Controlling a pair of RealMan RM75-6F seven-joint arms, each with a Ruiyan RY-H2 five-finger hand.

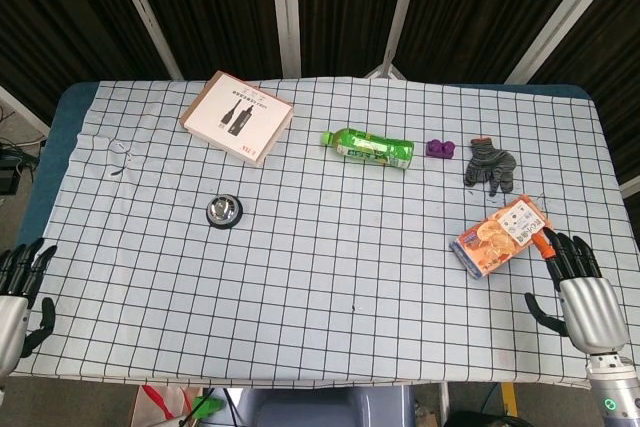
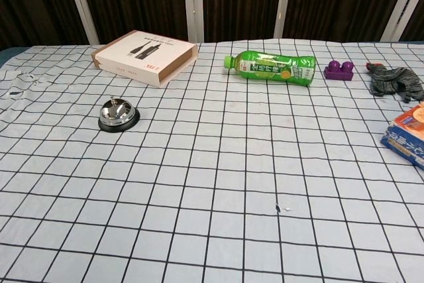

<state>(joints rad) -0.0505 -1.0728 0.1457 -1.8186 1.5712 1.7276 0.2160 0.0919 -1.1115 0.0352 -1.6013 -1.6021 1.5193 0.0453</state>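
My left hand [image 1: 14,297] hangs off the table's near left corner in the head view, fingers spread, holding nothing. My right hand [image 1: 579,292] hovers at the near right edge, fingers apart and empty, just below the orange snack box [image 1: 500,236]. A silver call bell [image 1: 223,211] sits alone on the checked cloth, well away from both hands; the chest view shows the call bell [image 2: 118,114] too. Neither hand appears in the chest view.
A flat brown box [image 1: 237,116] lies at the back left. A green bottle [image 1: 369,147] lies on its side mid-back, beside a purple block [image 1: 439,148] and a dark glove [image 1: 489,164]. The checked cloth [image 1: 340,277] covers the table.
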